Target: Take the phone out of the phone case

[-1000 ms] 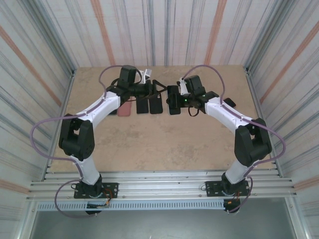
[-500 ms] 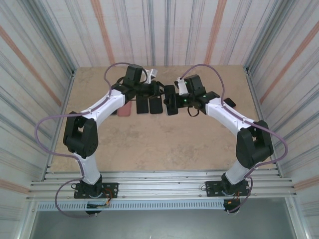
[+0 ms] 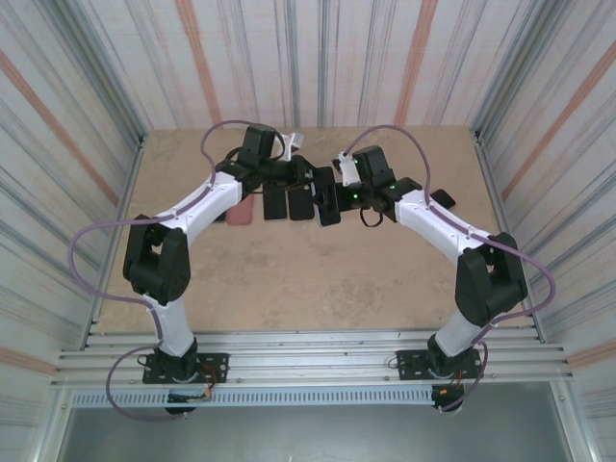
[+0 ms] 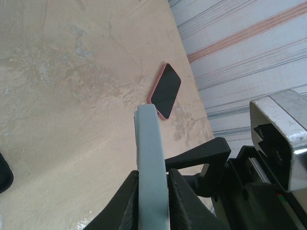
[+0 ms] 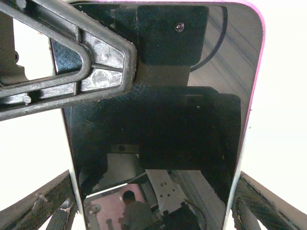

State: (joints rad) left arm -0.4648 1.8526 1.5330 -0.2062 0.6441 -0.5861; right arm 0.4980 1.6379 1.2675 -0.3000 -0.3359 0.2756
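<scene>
Ahead of the right tool [image 5: 153,203], over the far side of the bench [image 3: 308,279], the gap is small: your left tool is already close beside it. The right tool clasps the phone [image 5: 158,120] across its width, clear of the bench. Your left tool [image 4: 152,191] has just pinched shut on a pale grey edge, most likely the rim of the phone case [image 4: 149,153], so both tools now grip the same object and you look ready to start peeling. Whether that edge is case or phone I cannot tell; the seam sits hidden behind the left tool's fingers [image 5: 103,52]. Beyond the left tool, a pink-rimmed spare phone [image 4: 165,90] lies flat on the bench.
</scene>
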